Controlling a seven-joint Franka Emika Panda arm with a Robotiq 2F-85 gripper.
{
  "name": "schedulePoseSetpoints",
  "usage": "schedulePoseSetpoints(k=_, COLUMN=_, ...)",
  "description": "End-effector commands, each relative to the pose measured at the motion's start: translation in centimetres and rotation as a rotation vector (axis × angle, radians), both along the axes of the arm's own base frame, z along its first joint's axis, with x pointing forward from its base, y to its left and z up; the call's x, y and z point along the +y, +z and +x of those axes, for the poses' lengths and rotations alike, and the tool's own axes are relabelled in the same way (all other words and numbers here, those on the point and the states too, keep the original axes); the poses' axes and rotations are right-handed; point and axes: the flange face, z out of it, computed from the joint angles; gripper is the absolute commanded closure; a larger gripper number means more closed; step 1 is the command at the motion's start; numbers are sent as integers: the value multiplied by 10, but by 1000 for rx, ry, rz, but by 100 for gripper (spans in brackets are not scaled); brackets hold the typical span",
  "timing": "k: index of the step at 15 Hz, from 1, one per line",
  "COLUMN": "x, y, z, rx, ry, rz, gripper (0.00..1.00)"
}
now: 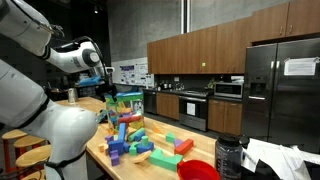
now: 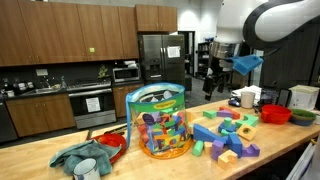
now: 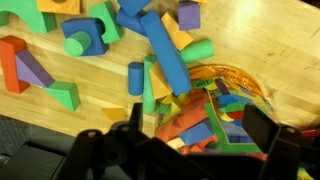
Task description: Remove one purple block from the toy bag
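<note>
The toy bag [image 2: 160, 122] is a clear bag with a teal-green rim, full of colourful foam blocks, and it stands on the wooden counter. It also shows in an exterior view [image 1: 125, 107] and at the lower right of the wrist view [image 3: 215, 120]. My gripper [image 3: 200, 128] is open and empty, its two dark fingers spread wide beside the bag, near its rim. In both exterior views it hangs well above the counter [image 2: 213, 72] [image 1: 108, 88]. I can make out a purple block inside the bag. Loose purple blocks [image 3: 190, 14] [image 3: 35, 70] lie on the counter.
Several loose foam blocks [image 2: 228, 130] [image 1: 140, 145] are scattered next to the bag. A red bowl [image 2: 277, 114] [image 1: 197, 170] sits beyond them. A teal cloth [image 2: 80, 155] and a mug [image 2: 88, 168] lie on the bag's other side. A dark jar [image 1: 228, 155] stands near the counter edge.
</note>
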Motion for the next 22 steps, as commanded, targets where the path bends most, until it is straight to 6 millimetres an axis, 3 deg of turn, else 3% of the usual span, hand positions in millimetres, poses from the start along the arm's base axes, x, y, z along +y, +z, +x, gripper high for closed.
schedulePoseSetpoints(k=1, x=0, y=1, z=0, rx=1, ry=0, rz=0, gripper=0)
schedulePoseSetpoints(k=22, x=-1, y=2, z=1, rx=2, ry=30, rz=6, gripper=0)
